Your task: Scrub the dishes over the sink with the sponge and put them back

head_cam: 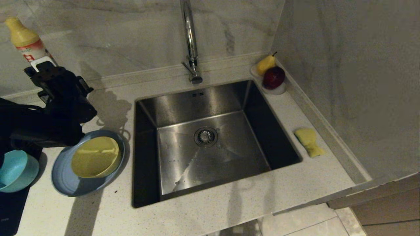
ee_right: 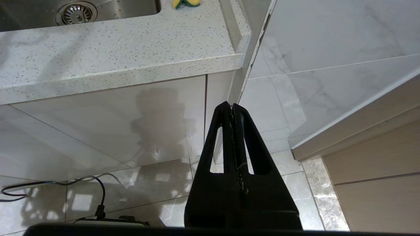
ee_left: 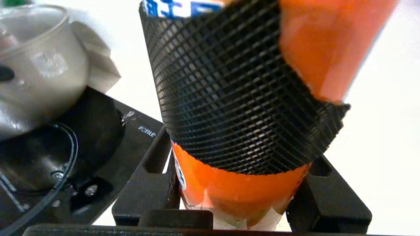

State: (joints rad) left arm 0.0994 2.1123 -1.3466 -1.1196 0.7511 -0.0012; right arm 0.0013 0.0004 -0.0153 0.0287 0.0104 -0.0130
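Your left hand (ee_left: 241, 183) grips an orange bottle with black mesh sleeve (ee_left: 242, 98), off-task. Right hand (ee_right: 233, 109), pinched shut, is held in front of the worktop's edge, above its level. No scrubbing begun, judging by layout: slate-blue ridged plate (head_cam: 65, 183) carrying pale-yellow bowl (head_cam: 95, 157) sits just below-right of your left hand; yellow sponge (head_cam: 309, 141) lies far across the steel sink (head_cam: 210, 141), dry-looking, pinched.

"FOTILE" is printed in white on the black cooktop (ee_left: 131, 137), left wrist view. Blue-white label on the orange bottle (ee_left: 239, 193) can't be read; red label on the bottle in head view likewise.
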